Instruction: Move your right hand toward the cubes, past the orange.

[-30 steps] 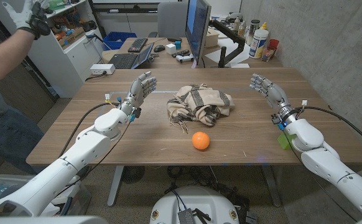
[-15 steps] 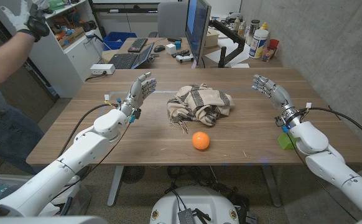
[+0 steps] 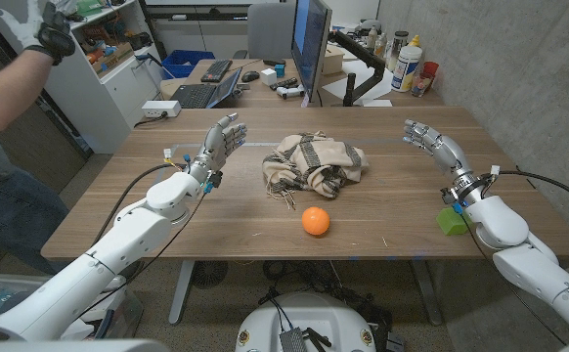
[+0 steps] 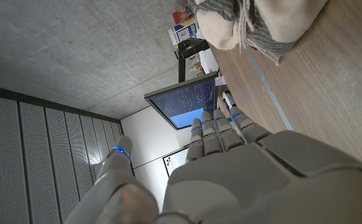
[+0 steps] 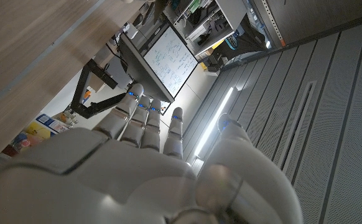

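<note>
Right hand [image 3: 430,141]: raised above the table [image 3: 216,230], well to the right of the orange [image 3: 314,221] and farther back than it; fingers extended, slightly apart, holding nothing. Same hand in the right wrist view [image 5: 150,168]: seen from the palm side, fingers close side by side, thumb set apart, nothing between them.

Left hand [image 3: 221,141]: raised above the table, to the left of the orange and farther back; fingers extended and slightly spread, empty. Same hand in the left wrist view [image 4: 231,168]: fingers near one another, thumb apart, nothing held.

Orange: resting on the table near the front edge, just in front of the striped cloth [image 3: 312,162]. Visible in the head view alone; wrist views give no sight of it.

Green cube [image 3: 449,219]: on the table well to the right of the orange, just beside the right forearm, nearer the front edge than the right hand's wrist. Partly covered by the arm; whether more than one cube lies there cannot be told.

Striped cloth in the left wrist view [image 4: 262,22]: cut off at the frame edge, fringe hanging over the wood.

Person's gloved hand [image 3: 42,27]: raised far to the left of the orange, beyond the table.
</note>
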You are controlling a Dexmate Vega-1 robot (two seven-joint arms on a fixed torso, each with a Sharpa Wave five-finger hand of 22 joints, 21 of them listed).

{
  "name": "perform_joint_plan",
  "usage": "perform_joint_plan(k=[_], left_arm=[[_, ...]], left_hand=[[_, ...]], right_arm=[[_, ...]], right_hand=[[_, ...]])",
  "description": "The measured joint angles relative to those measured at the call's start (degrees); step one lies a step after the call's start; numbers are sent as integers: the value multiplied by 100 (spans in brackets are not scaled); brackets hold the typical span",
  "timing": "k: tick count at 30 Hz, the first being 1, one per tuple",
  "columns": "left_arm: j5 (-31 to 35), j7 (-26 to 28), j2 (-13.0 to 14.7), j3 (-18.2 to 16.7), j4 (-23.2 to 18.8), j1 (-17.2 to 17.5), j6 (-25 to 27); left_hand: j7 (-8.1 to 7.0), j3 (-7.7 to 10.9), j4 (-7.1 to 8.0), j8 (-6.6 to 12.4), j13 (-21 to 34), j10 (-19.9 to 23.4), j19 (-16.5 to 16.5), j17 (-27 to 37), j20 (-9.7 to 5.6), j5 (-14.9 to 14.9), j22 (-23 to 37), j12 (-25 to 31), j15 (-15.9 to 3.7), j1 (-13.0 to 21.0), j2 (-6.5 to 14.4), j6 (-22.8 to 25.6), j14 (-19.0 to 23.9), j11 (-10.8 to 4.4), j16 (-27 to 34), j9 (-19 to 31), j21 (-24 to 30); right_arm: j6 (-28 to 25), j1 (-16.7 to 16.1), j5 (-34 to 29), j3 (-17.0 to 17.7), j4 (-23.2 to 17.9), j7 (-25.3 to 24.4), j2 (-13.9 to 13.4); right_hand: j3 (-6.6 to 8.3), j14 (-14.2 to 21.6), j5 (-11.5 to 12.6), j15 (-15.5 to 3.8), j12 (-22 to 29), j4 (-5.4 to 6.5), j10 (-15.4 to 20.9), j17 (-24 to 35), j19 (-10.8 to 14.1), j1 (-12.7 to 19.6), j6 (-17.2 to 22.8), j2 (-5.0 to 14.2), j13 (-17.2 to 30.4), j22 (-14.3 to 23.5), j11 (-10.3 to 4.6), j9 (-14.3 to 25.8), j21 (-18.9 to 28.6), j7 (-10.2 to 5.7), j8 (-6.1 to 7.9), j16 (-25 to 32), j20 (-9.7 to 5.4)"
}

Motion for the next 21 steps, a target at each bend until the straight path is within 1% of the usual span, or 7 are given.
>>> perform_joint_plan(k=[4,5,6,8,13,17,21], left_arm=[[-25,27,0,0,0,0,28],[-27,30,33,-75,-183,82,31],[-32,39,33,-75,-183,82,41],[-36,46,33,-75,-183,82,48],[-46,67,72,-107,-275,110,90],[-48,73,88,-113,-302,111,118],[-54,74,88,-113,-302,98,128]], left_hand=[[-9,-15,15,0,0,0,0,0,0,40,0,0,0,0,0,9,0,0,0,0,0],[-9,-15,15,0,0,5,0,0,0,40,0,0,0,0,0,9,0,-5,0,0,0],[-9,-15,15,0,0,31,0,0,0,40,0,0,0,0,0,9,0,-32,0,0,0],[-9,-15,15,0,0,31,22,0,-22,40,0,0,0,0,0,9,0,-31,0,0,0],[-10,-14,15,0,0,31,32,0,-31,40,0,0,0,0,0,9,0,-31,0,0,0],[-9,-14,15,0,0,31,32,0,-31,40,0,0,0,0,0,9,0,-31,0,0,0],[-10,-16,13,0,0,31,32,0,-31,67,0,0,0,0,0,9,0,-31,0,0,0]], right_arm=[[0,-98,0,92,-34,0,-14],[205,-111,-222,105,-41,-201,-16],[205,-149,-222,142,-59,-201,-21],[263,-190,-339,183,-79,-289,-26],[320,-344,-500,331,-148,-402,-42],[370,-468,-705,451,-211,-536,-47],[397,-571,-833,552,-262,-613,-47]], right_hand=[[-9,21,0,-20,0,-9,23,0,20,21,52,-21,0,0,-23,0,0,-52,0,0,20],[-17,21,0,-20,0,-17,31,0,21,21,61,-21,0,0,-31,0,0,-61,0,0,21],[-18,21,0,-20,0,-18,31,0,35,21,61,-21,0,0,-31,0,0,-61,0,0,26],[-18,42,21,-41,0,-18,44,0,63,50,89,8,0,0,-20,0,0,-59,0,0,-2],[-17,52,21,-50,-1,-17,72,0,62,51,122,8,0,0,-11,0,0,-61,0,0,-1],[8,51,20,-50,-1,-40,86,0,62,61,153,-2,0,0,-25,0,-1,-91,0,0,-1],[18,93,42,-51,-1,-97,103,0,103,143,184,-8,-1,0,-41,1,-44,-122,0,-24,-2]])
